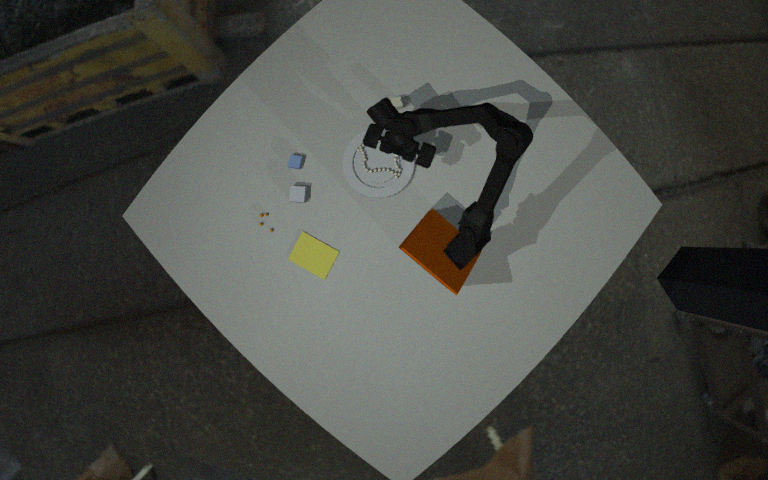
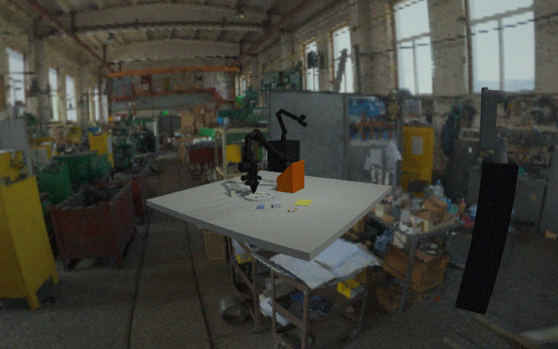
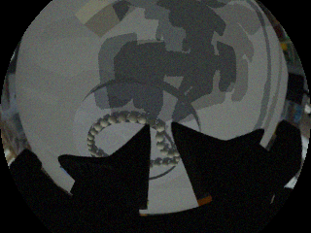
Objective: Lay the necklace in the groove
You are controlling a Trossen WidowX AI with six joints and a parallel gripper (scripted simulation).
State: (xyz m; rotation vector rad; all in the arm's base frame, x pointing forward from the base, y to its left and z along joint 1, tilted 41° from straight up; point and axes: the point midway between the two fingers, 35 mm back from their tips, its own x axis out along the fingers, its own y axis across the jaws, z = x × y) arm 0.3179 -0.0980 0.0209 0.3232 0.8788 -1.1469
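Top view: jaws (image 1: 399, 148) (image 2: 253, 191) and wrist cover the upper part of the bead board (image 1: 408, 181) (image 2: 246, 197) (image 3: 82, 118) and the necklace (image 1: 380, 169) (image 2: 259, 194) (image 3: 123, 116) there; fingertips not visible. Arm base hides part of the orange block (image 1: 424, 240) (image 2: 290, 179). Surface (image 1: 362, 339) (image 2: 230, 214) (image 3: 53, 63) cut off at top and bottom edges.

Exterior: beads too small to separate, groove unreadable. Can't tell bead seating from here.

Wrist: black finger bodies block the near side of the board and some beads, lower parts lost in dark. Pale block (image 3: 99, 16) clipped by the round picture edge. Side background blurred, no detail.
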